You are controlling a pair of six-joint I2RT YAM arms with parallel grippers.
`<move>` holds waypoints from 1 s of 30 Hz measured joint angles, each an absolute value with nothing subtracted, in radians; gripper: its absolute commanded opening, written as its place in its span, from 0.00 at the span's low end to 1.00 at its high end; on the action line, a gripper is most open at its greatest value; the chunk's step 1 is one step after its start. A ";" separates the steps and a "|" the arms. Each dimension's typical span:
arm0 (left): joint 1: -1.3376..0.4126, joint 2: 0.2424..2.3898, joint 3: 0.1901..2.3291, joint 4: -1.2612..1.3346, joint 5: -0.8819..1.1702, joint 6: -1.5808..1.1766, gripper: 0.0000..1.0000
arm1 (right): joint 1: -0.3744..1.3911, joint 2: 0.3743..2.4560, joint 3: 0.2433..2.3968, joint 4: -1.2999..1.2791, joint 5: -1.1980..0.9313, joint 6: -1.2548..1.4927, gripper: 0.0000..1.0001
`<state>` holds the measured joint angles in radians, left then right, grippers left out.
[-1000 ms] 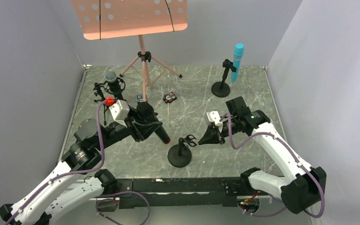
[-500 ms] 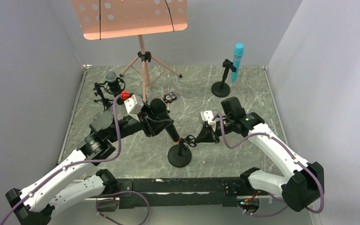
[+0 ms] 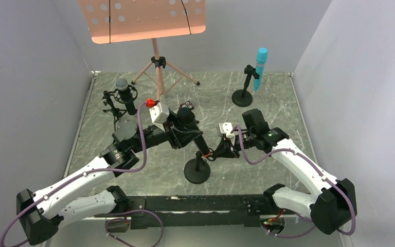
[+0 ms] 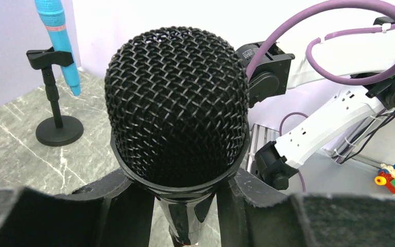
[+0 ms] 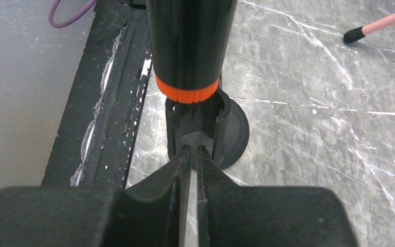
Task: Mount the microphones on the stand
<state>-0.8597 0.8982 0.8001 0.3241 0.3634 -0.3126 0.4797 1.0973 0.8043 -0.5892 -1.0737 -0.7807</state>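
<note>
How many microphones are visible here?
3. A turquoise microphone on the far-right stand, a silver-headed microphone on the far-left stand, and a black microphone with an orange end in the left claw, above the near stand. None seems hidden.

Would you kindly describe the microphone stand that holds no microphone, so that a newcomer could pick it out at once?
From the pink music stand at the back, come forward toward the table's near edge. The empty stand is the round black base there; unlike the rear-right stand and rear-left stand, its clip holds nothing, an orange-ringed microphone hanging just above.
</note>
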 measured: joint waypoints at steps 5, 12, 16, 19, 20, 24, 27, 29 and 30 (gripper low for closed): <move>-0.868 0.908 0.769 0.377 0.349 -0.320 0.00 | 0.480 1.093 0.804 -0.577 -1.074 -0.773 0.23; -0.872 0.916 0.750 0.415 0.332 -0.324 0.00 | 0.479 1.090 0.804 -0.579 -1.076 -0.773 0.30; -0.876 0.914 0.730 0.441 0.318 -0.329 0.00 | 0.479 1.089 0.804 -0.583 -1.080 -0.773 0.30; -0.878 0.911 0.723 0.453 0.312 -0.331 0.00 | 0.478 1.089 0.804 -0.584 -1.082 -0.772 0.29; -0.879 0.910 0.723 0.453 0.310 -0.331 0.00 | 0.479 1.089 0.804 -0.584 -1.083 -0.771 0.29; -0.881 0.904 0.723 0.447 0.300 -0.329 0.00 | 0.478 1.089 0.806 -0.585 -1.087 -0.760 0.30; -0.883 0.894 0.722 0.441 0.290 -0.326 0.00 | 0.478 1.089 0.814 -0.592 -1.089 -0.755 0.29; -0.883 0.885 0.722 0.435 0.287 -0.319 0.00 | 0.477 1.089 0.824 -0.595 -1.097 -0.755 0.27; -0.883 0.880 0.722 0.434 0.285 -0.316 0.00 | 0.476 1.089 0.829 -0.596 -1.100 -0.755 0.25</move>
<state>-0.8833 0.8803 0.7219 0.4335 0.2848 -0.3164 0.4763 1.0893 0.8288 -0.5964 -1.1004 -0.7547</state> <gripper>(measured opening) 0.450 0.283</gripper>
